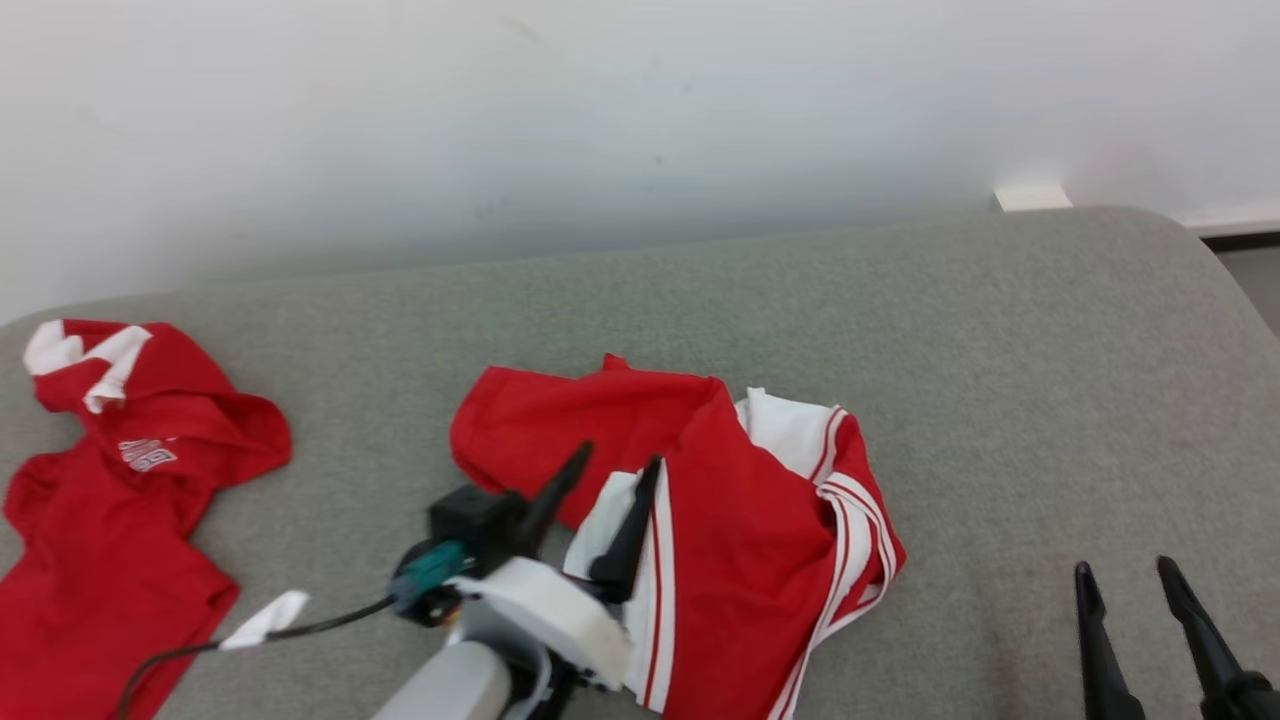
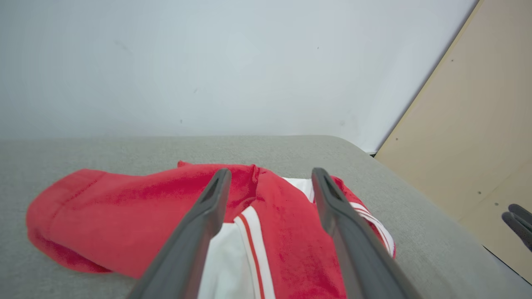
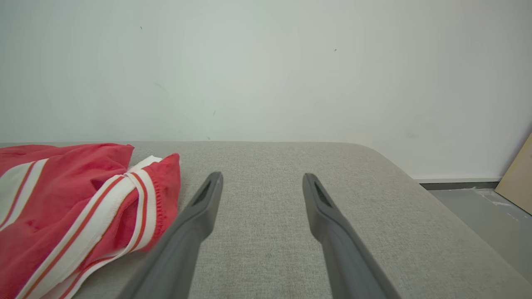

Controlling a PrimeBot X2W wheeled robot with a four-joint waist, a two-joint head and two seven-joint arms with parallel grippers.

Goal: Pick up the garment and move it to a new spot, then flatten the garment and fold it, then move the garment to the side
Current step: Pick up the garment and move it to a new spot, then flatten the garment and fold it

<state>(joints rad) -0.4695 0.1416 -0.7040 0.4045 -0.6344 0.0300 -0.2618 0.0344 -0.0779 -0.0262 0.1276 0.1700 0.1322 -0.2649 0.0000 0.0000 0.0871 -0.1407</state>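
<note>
The garment (image 1: 740, 540) is a crumpled red piece with white panels and red-and-white striped trim, lying mid-surface on the grey cushion. It also shows in the left wrist view (image 2: 124, 216) and at the left of the right wrist view (image 3: 62, 207). My left gripper (image 1: 617, 460) hovers over its near left part, fingers spread apart with only cloth below them, nothing pinched. In its own view the left gripper (image 2: 270, 174) stands open above the red and white folds. My right gripper (image 1: 1125, 570) is open at the lower right, over bare cushion to the right of the garment (image 3: 262, 176).
A second red garment (image 1: 110, 500) with white trim lies at the far left of the grey cushion (image 1: 1000, 380). A white wall rises behind. The cushion's rounded right edge drops to a grey floor (image 3: 490, 211); a beige board (image 2: 469, 137) leans there.
</note>
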